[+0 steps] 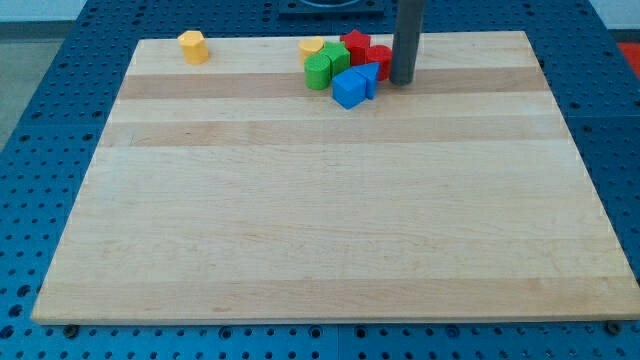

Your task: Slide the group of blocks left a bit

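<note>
A tight group of blocks sits near the view's top centre of the wooden board [330, 200]: a yellow block [311, 47], two green blocks [319, 71] [337, 56], a red star-shaped block [355, 44], another red block [378, 58], and two blue blocks [349, 88] [368, 76]. My tip [402, 81] is the lower end of a dark rod. It stands just to the view's right of the group, close beside the red block and the smaller blue block. A lone yellow-orange block [194, 47] sits apart near the board's top left.
The board lies on a blue perforated table [60, 120]. The group is close to the board's top edge.
</note>
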Available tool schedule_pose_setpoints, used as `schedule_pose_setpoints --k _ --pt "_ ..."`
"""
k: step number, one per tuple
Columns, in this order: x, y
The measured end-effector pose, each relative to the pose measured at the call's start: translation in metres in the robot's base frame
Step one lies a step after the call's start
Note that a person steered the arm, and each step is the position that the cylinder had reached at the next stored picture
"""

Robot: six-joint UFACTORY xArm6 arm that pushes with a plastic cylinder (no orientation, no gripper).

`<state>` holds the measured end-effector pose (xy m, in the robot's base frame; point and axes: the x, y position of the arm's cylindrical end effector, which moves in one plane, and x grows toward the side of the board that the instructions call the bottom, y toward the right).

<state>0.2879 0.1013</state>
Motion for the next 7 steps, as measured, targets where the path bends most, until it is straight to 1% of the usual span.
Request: schedule_pose_setpoints --k 1,2,4,7 --pt "-0.014 0.012" --pt "-0.024 0.011" --pt "-0.024 -0.022" --pt "-0.024 -0.019"
